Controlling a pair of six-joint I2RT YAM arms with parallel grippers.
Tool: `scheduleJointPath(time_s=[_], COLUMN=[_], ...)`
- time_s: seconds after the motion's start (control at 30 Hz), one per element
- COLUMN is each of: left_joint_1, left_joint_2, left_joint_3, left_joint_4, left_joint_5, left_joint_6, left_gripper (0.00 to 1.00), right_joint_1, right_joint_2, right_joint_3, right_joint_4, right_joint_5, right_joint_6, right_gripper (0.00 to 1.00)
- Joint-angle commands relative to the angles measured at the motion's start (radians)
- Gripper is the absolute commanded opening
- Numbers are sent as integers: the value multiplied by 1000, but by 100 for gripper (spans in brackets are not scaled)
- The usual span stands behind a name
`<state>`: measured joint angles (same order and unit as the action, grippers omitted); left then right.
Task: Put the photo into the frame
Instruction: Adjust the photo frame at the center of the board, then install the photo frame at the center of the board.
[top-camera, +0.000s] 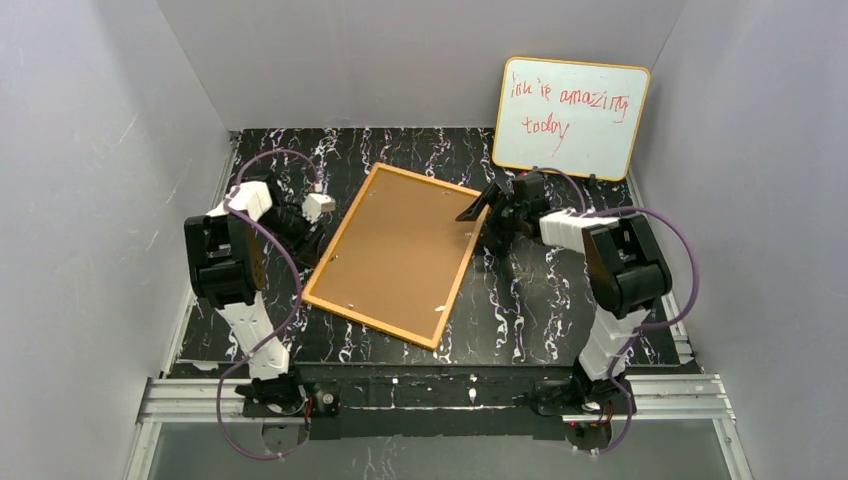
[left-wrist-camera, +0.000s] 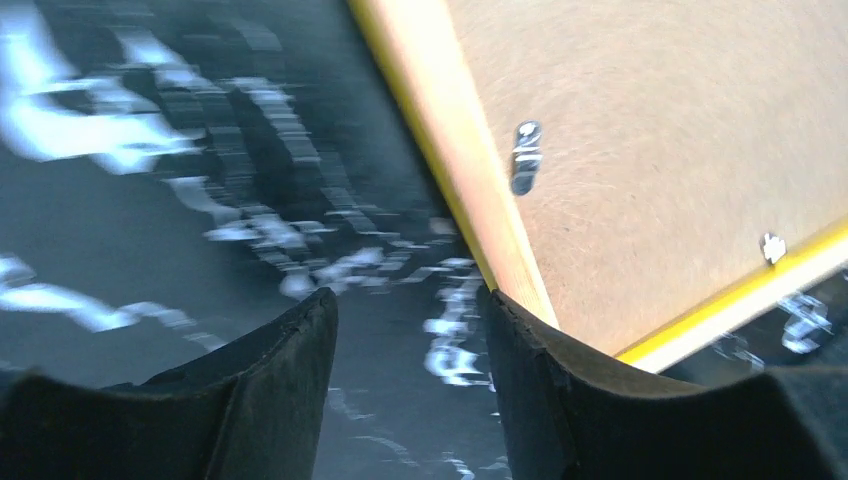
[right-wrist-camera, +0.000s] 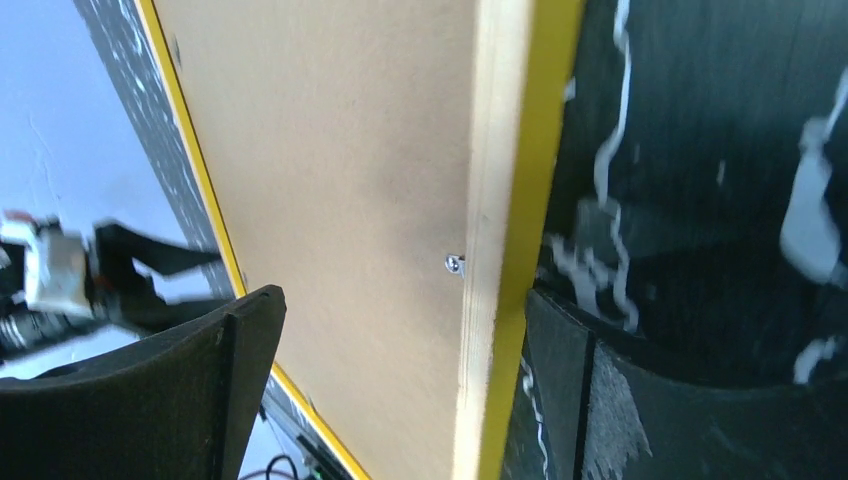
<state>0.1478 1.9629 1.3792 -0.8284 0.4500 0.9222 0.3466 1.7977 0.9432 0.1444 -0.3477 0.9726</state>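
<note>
The frame (top-camera: 370, 322) lies back side up on the black marbled table, its orange-wood rim around the brown backing board (top-camera: 395, 250). The photo is not in view. My left gripper (top-camera: 318, 245) is open and empty just off the frame's left edge. In the left wrist view the gripper (left-wrist-camera: 408, 300) is over bare table, with the rim (left-wrist-camera: 450, 130) beside its right finger. My right gripper (top-camera: 478, 225) is open at the frame's right edge. In the right wrist view the gripper (right-wrist-camera: 400, 300) has the rim (right-wrist-camera: 515, 150) and board (right-wrist-camera: 330, 150) between its spread jaws.
A yellow-edged whiteboard (top-camera: 570, 115) with red writing leans on the back wall at the right. Small metal tabs (left-wrist-camera: 525, 155) sit along the inside of the frame's rim. Grey walls close in the table on three sides.
</note>
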Motion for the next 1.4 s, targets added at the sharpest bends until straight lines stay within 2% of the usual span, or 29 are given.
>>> scheduleJointPath(time_s=[0.0, 0.13, 0.3, 0.4, 0.53, 0.63, 0.73, 0.9, 1.0, 1.2, 1.37], left_joint_1=[-74, -109, -121, -83, 27, 46, 42, 20, 10, -9, -68], left_joint_2=[-12, -57, -42, -17, 44, 84, 105, 162, 174, 171, 159], left_joint_3=[-122, -150, -158, -129, -35, -11, -25, -16, -22, -72, -127], left_joint_4=[-233, -296, -300, -357, -501, -466, -399, -425, -422, -362, -328], left_joint_5=[143, 272, 304, 312, 354, 353, 402, 473, 470, 460, 479], left_joint_6=[80, 104, 91, 133, 263, 218, 151, 141, 142, 105, 92], left_gripper=[53, 53, 53, 52, 51, 48, 45, 41, 34, 27, 23], right_joint_1=[-28, -46, -72, -74, -73, -60, 14, 223, 307, 419, 471], right_joint_2=[95, 173, 226, 166, 56, -28, -81, -76, -53, 23, 71], right_joint_3=[161, 304, 425, 428, 418, 388, 332, 282, 268, 308, 311], right_joint_4=[-43, -103, -203, -237, -286, -301, -264, -214, -171, -153, -107], right_joint_5=[15, 15, 35, 103, 210, 225, 198, 166, 150, 100, 72], right_joint_6=[-50, -76, -107, -136, -187, -189, -145, -46, 10, 78, 152], right_gripper=[99, 99, 99, 99, 99, 95, 91, 88, 87, 84, 83])
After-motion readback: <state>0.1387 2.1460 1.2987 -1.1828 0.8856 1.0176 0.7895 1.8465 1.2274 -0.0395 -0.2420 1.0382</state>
